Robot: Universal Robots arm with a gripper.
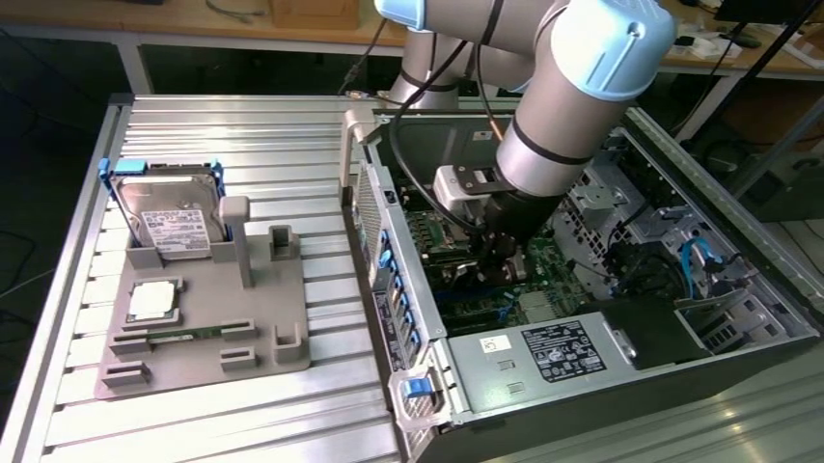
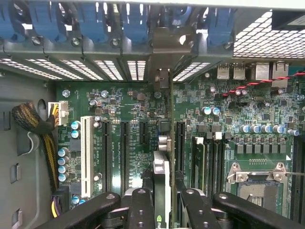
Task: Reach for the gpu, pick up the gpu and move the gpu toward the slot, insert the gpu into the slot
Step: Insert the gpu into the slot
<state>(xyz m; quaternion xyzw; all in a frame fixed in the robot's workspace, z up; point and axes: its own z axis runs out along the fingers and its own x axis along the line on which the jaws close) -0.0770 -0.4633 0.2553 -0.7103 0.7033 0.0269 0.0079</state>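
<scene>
The robot arm is reaching down into the open computer case, which is sitting at three o'clock of the grey fixture tray. The green motherboard is lying beneath. The gripper is clamping the gpu edge-on, jaws closed on it, standing over the slot at its twelve o'clock end by the bracket.

Hard drive, grey fixture

Exterior overlooks bench; wrist close above motherboard.
</scene>
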